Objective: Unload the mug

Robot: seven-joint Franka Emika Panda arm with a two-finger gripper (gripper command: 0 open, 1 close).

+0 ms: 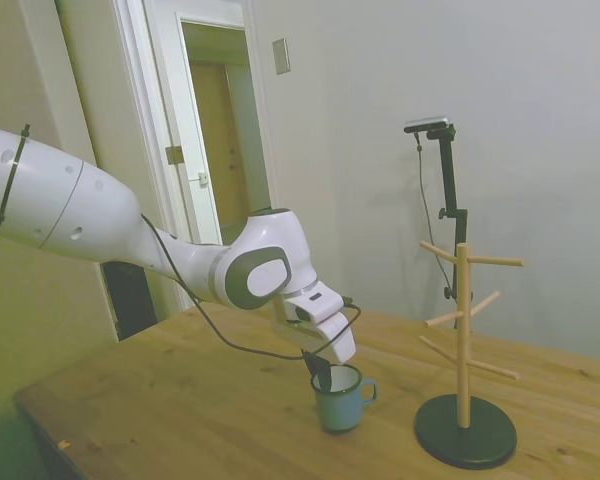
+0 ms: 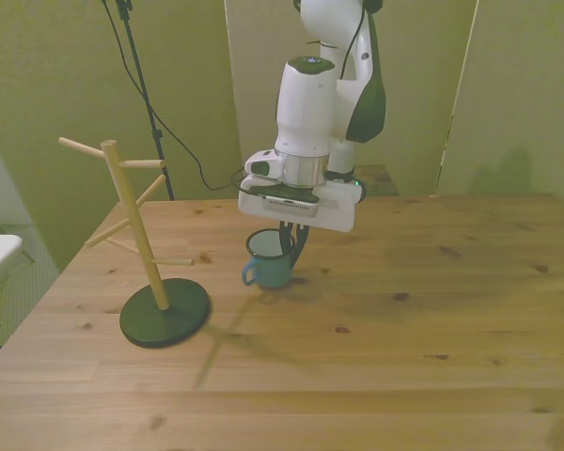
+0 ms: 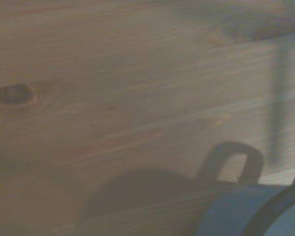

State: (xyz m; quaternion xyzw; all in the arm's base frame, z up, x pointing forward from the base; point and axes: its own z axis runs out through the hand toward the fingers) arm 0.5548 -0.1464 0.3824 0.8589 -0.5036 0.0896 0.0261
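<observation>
Teal mug (image 1: 339, 398) upright on table, off rack

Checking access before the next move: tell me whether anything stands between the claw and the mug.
Nothing visible does. The claw is already at the rim of the small blue-teal enamel mug, which stands upright on the wooden table.

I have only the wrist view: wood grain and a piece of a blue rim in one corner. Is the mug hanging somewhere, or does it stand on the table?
Observer: The mug stands upright on the table; it hangs on nothing.
Operator: Where is the hand relative to it?
Observer: The hand is down at the mug's rim, on the side away from the handle.
Operator: Is anything close by that I might hit?
Observer: A wooden mug tree with bare pegs stands on the handle's side, apart from the mug.
</observation>
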